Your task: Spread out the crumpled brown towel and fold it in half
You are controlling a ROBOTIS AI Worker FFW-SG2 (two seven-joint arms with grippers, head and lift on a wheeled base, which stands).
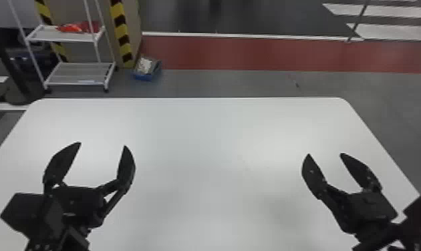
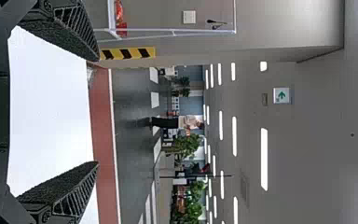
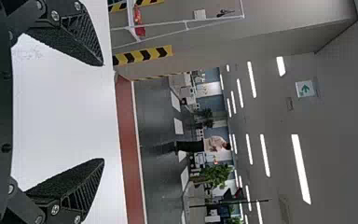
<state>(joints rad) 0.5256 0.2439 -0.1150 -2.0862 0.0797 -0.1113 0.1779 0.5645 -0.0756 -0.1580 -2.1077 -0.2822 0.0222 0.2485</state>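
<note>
Over the left part of the white table (image 1: pixel 213 140) my left gripper (image 1: pixel 103 144) stands open, its two black fingers wide apart with nothing between them. My right gripper (image 1: pixel 324 154) is over the table's right part, also open and holding nothing. In the left wrist view the left gripper (image 2: pixel 99 112) has its fingers spread, with the white tabletop (image 2: pixel 51 112) behind them. The right gripper (image 3: pixel 104 112) looks much the same in the right wrist view, apart and bare. No brown towel is visible on the table.
Beyond the table's far edge stand a white wheeled shelf (image 1: pixel 79 74) with a red item (image 1: pixel 78 27) on it and a blue box (image 1: pixel 146 69) on the floor. Yellow-black striped posts rise beside the shelf.
</note>
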